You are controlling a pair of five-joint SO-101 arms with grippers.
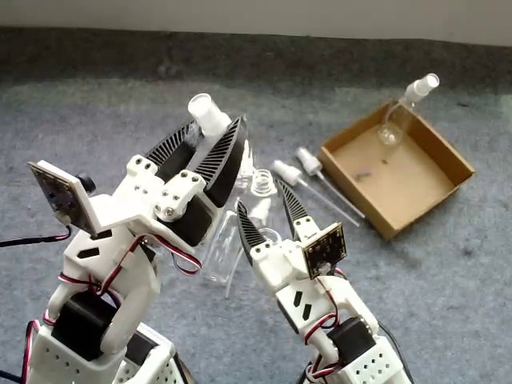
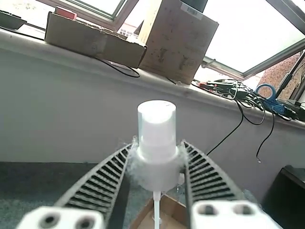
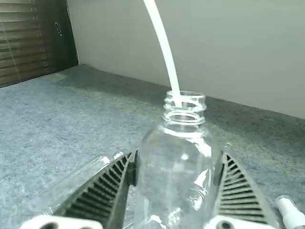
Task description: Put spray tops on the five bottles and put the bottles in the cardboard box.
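My left gripper point(image 1: 216, 122) point(image 2: 157, 145) is shut on a white spray top point(image 1: 205, 110) point(image 2: 156, 136), held up above the table. Its thin tube point(image 3: 164, 47) hangs down into the threaded neck point(image 3: 185, 102) of a clear bottle point(image 1: 261, 212) point(image 3: 178, 167). My right gripper point(image 1: 262, 196) point(image 3: 178, 157) is shut on that bottle's body and holds it upright. The cardboard box point(image 1: 432, 144) lies at the right. In it a capped bottle point(image 1: 404, 104) leans against the far wall.
Two loose spray tops point(image 1: 308, 160) point(image 1: 285, 171) lie with their tubes between my right gripper and the box. Another clear bottle point(image 1: 220, 252) point(image 3: 71, 183) lies on the grey carpet point(image 1: 448, 272) between the arms. A grey wall runs behind.
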